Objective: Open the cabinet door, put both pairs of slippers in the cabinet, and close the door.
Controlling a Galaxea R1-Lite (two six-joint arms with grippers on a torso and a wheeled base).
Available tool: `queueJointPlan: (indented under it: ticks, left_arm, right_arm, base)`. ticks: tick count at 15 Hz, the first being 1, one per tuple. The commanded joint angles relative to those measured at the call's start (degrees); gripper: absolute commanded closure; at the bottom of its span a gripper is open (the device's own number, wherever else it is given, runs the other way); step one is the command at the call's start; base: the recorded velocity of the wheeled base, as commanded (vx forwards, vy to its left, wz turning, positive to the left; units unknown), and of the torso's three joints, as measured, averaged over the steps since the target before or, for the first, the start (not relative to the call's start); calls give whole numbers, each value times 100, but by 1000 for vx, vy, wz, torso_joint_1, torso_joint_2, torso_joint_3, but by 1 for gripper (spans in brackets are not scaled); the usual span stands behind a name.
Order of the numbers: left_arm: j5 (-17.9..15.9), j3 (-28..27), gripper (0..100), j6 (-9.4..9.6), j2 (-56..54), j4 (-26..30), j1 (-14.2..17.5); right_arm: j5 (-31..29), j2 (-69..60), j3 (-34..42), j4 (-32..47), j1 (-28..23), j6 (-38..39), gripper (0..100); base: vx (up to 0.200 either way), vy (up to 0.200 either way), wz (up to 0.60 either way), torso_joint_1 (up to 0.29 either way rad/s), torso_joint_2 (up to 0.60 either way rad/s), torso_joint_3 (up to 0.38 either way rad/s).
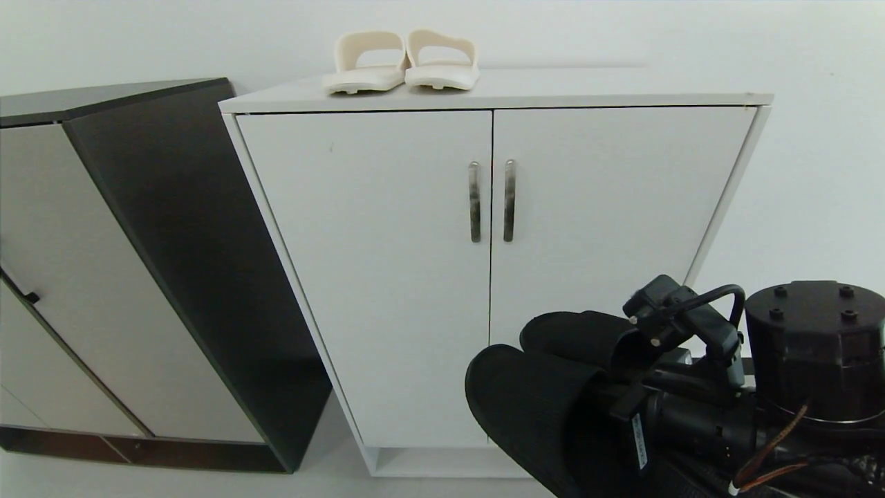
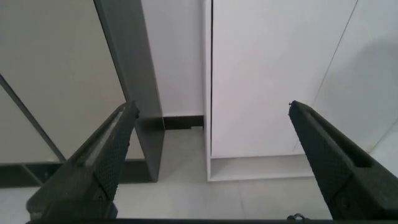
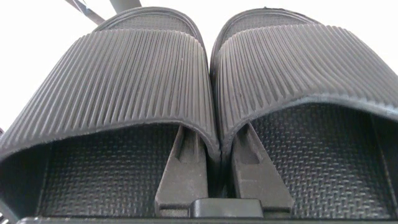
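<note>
Black slippers [image 1: 546, 401] sit pinched side by side in the right gripper [image 3: 216, 155] at lower right of the head view, in front of the closed white cabinet [image 1: 387, 277], whose top carries the cream slippers [image 1: 401, 62] at upper centre, while the left gripper [image 2: 211, 106] gapes wide facing the gap beside the dark cabinet [image 1: 173, 242].

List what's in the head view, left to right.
dark cabinet → cream slippers → black slippers
</note>
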Motion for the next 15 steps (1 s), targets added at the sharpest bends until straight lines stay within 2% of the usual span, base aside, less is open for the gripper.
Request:
queueJointPlan:
  ticks: [1, 2, 3, 4, 5, 7, 8, 9, 11, 12, 13, 15]
  left_arm:
    - [14, -586, 0, -135, 288, -88, 10]
    - [31, -1175, 0, -566, 674, -97, 10]
    - [-39, -1483, 0, -777, 1193, -106, 1]
    - [-224, -1580, 0, -759, 1791, -211, -43]
    - [-522, -1624, 0, -768, 2406, -554, -131]
    - [-1032, -1676, 0, -777, 3698, -1802, -403]
    - [-1375, -1782, 0, -794, 4577, -2654, -641]
    - [-1577, -1896, 0, -803, 5043, -2997, -869]
    - [-1639, -2520, 0, -812, 5816, -3111, -1801]
    - [-1639, -2731, 0, -821, 6001, -3111, -2012]
    - [-1621, -3302, 0, -838, 6528, -3111, -2557]
    - [-1621, -3812, 0, -882, 7126, -3103, -3207]
  right_arm:
    - [0, 49, 38, -36, -3, 1, 100]
    - [0, 49, 38, -45, -3, 1, 100]
    - [-9, 40, 38, -45, -3, 1, 100]
    - [-9, 40, 47, -53, -3, 1, 100]
    - [-26, 40, 56, -53, -3, 1, 100]
    - [-9, 23, 91, -62, -3, -7, 100]
    - [0, 23, 100, -124, -3, 1, 100]
    - [0, 31, 108, -177, -3, 1, 100]
    - [0, 49, 161, -203, -3, -7, 100]
    - [0, 58, 170, -203, -3, -7, 100]
    - [0, 128, 187, -203, -3, -16, 100]
    - [9, 286, 196, -308, -3, -25, 100]
  base:
    - [0, 0, 0, 2, 124, 110]
    - [0, 0, 0, 7, 66, 46]
    - [0, 0, 0, 0, 0, 0]
    - [0, 0, 0, 0, 0, 0]
    - [0, 0, 0, 0, 0, 0]
    - [0, 0, 0, 0, 0, 0]
    - [0, 0, 0, 0, 0, 0]
    - [0, 0, 0, 0, 0, 0]
    - [0, 0, 0, 0, 0, 0]
    - [0, 0, 0, 0, 0, 0]
    - [0, 0, 0, 0, 0, 0]
    - [0, 0, 0, 0, 0, 0]
